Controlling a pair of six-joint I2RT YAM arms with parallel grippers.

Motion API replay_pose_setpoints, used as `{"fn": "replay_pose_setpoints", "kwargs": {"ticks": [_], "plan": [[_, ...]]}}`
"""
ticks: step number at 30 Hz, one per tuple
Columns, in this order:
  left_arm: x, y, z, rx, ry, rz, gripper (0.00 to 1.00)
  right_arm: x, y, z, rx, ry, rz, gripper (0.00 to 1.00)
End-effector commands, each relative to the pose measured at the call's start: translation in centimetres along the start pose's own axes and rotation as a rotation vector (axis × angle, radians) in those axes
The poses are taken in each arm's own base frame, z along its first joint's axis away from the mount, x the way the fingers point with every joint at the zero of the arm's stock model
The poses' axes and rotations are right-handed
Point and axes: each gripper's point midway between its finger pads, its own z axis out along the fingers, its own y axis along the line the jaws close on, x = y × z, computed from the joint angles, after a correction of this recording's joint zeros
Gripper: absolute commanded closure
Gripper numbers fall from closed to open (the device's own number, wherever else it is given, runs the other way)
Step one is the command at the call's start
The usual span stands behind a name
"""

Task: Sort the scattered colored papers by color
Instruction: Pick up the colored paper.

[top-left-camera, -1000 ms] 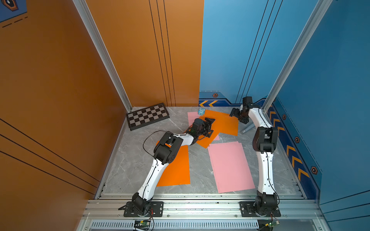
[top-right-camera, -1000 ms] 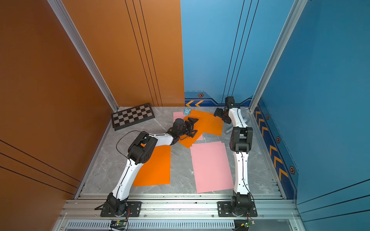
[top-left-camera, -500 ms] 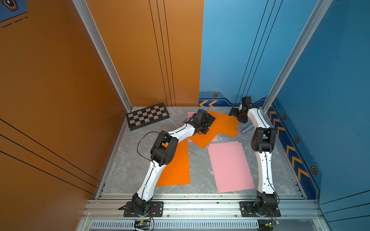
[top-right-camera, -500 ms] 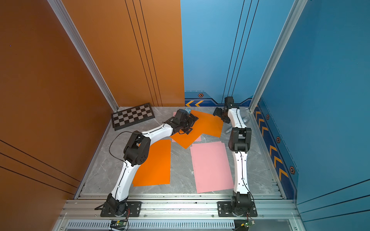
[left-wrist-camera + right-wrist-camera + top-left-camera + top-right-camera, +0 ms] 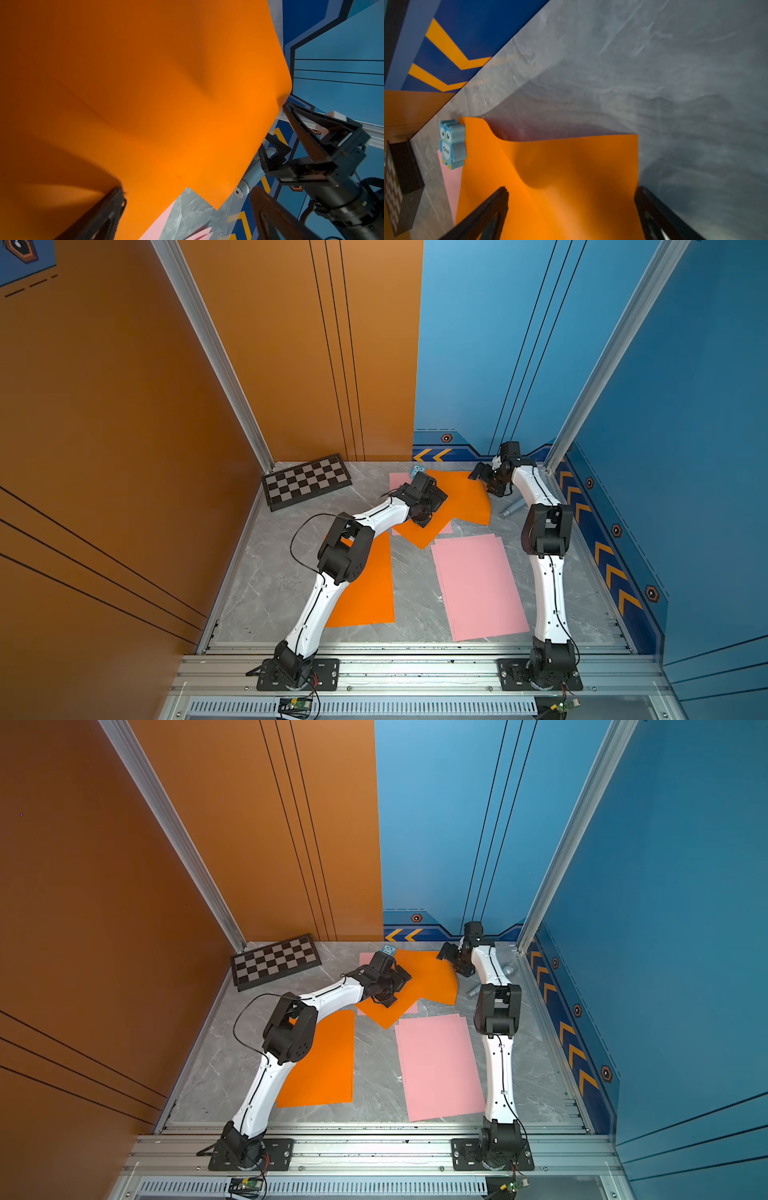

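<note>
Both of your hands stood wide open and held nothing. Your left hand [image 5: 430,510] was low over the mixed pile at the far middle of the grey bench [image 5: 266,572], its fingers [image 5: 104,214] spread above an orange sheet [image 5: 461,497] that bulged upward. Your right hand [image 5: 484,482] was at that sheet's far right corner. In the right wrist view its fingers [image 5: 483,214] straddled the buckled edge, and whether they touched the paper could not be told. A second orange sheet [image 5: 419,536] overlapped the first, with pink paper [image 5: 398,481] showing beneath both. Nearer you, a lone orange sheet [image 5: 370,585] lay flat, partly hidden by your left arm, and apart to its right a pink stack [image 5: 478,585] lay beside your right arm. A small blue owl figure [image 5: 452,144] sat just beside the pile's far corner. A chessboard [image 5: 307,485] lay in the far left corner, and a grey cylinder [image 5: 513,508] lay by the right wall.
</note>
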Motion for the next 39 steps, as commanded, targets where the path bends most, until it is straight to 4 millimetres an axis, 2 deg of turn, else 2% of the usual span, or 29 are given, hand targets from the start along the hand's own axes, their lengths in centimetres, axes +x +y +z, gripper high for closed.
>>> {"fn": "replay_pose_setpoints", "kwargs": {"ticks": [1,5,9,15,19,20,25,29,39], "plan": [[0.6,3.6,2.0,-0.101,0.016,-0.017,0.02,5.5,0.3,2.0,-0.022,0.182,0.068,0.03],[0.9,4.0,2.6,-0.105,0.038,-0.033,0.02,6.6,1.8,1.6,-0.077,0.214,0.064,0.05],[1.0,3.8,2.8,-0.098,0.049,-0.035,0.02,6.8,2.0,0.9,-0.064,0.203,0.006,0.06],[0.7,3.7,2.8,-0.092,0.062,-0.047,0.02,7.1,2.1,-0.1,-0.060,0.196,-0.028,0.29],[0.4,3.5,2.4,-0.076,0.065,-0.052,0.02,6.6,3.0,-1.2,-0.088,0.175,0.000,0.47],[0.4,3.4,2.2,-0.067,0.067,-0.055,0.02,6.4,3.3,-1.5,-0.108,0.172,0.015,0.49],[0.0,2.2,1.4,0.001,0.062,-0.073,0.02,5.6,5.7,-3.2,-0.206,0.152,0.057,0.51],[0.2,1.7,1.4,0.041,0.085,-0.096,0.02,4.7,7.5,-4.5,-0.290,0.125,0.099,0.53],[-0.2,0.1,1.2,0.125,0.082,-0.133,0.02,4.9,8.6,-6.2,-0.351,0.108,0.139,0.58]]}}
